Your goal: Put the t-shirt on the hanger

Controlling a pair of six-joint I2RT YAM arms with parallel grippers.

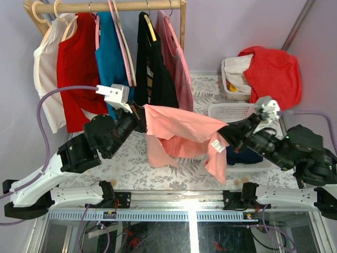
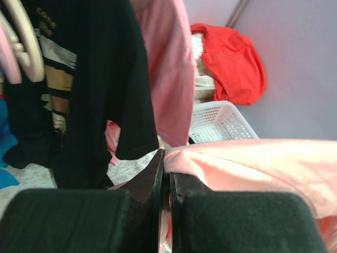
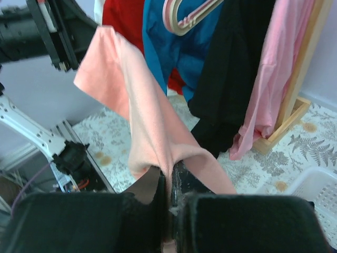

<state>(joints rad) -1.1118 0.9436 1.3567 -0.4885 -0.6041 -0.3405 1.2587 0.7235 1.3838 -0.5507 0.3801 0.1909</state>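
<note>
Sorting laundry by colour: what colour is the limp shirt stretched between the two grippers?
The soft cloth t-shirt is plain salmon-pink, clearest in the top external view.

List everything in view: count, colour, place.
t-shirt: 1, salmon, held up between both grippers
hung tops: 5, white, red, blue, black, pale pink, on rack
rack: 1, wooden, back left
pink hanger: 1, pink, on rack between blue and black tops
red shirt: 1, bright red, over back-right bin
bin: 1, white, back right
basket: 1, white, table right
table: 1, fern-print cover
left gripper: 1, black, shut on t-shirt
right gripper: 1, black, shut on t-shirt
</note>
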